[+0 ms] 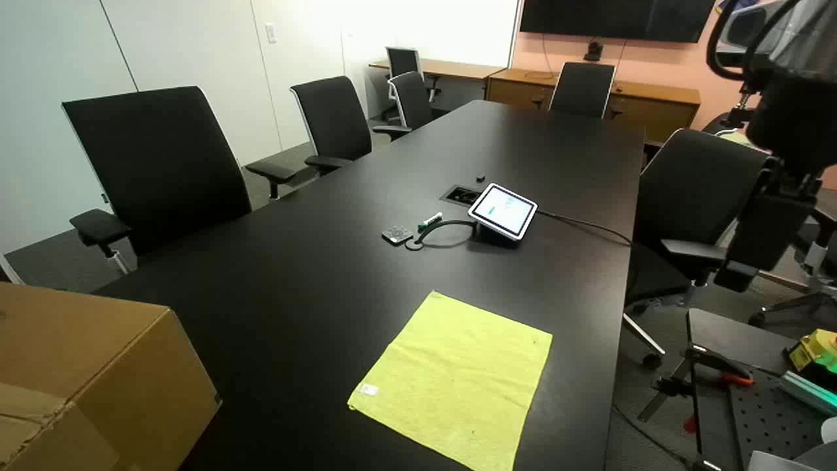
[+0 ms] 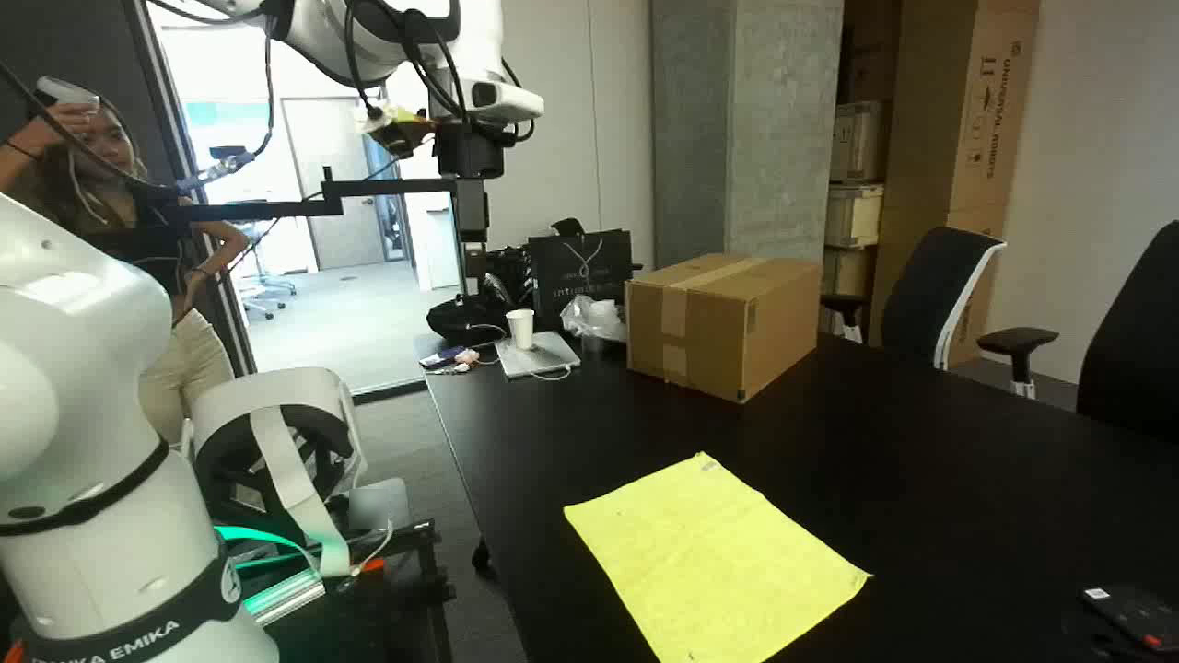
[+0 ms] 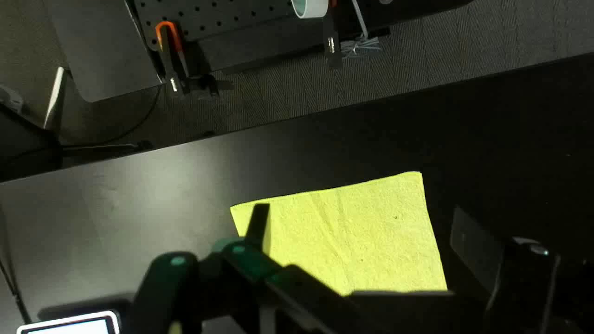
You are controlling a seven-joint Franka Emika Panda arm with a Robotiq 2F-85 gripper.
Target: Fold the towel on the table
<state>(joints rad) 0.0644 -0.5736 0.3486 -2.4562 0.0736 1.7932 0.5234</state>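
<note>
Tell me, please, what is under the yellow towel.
The towel lies spread on the black table, which shows beside it in both exterior views. The part beneath is covered, so anything thin there cannot be seen.

The towel (image 1: 458, 379) is nubby cloth, the box (image 2: 709, 331) matt cardboard, the dimly seen table (image 3: 176, 185) probably satin-smooth.

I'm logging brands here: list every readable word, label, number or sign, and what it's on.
"NKA EMIKA", beginning unclear: black band on the white robot arm.
"UNIVERSAL ROBOTS", sideways; symbols above unclear: tall brown cardboard box.
Blurred, starting "intim": black rectangular shopping bag.
Too small or blurred: white tag on the yellow square towel; text on the lit white-framed tablet; marking on the yellow boxy device.
No number reads clearly.
</note>
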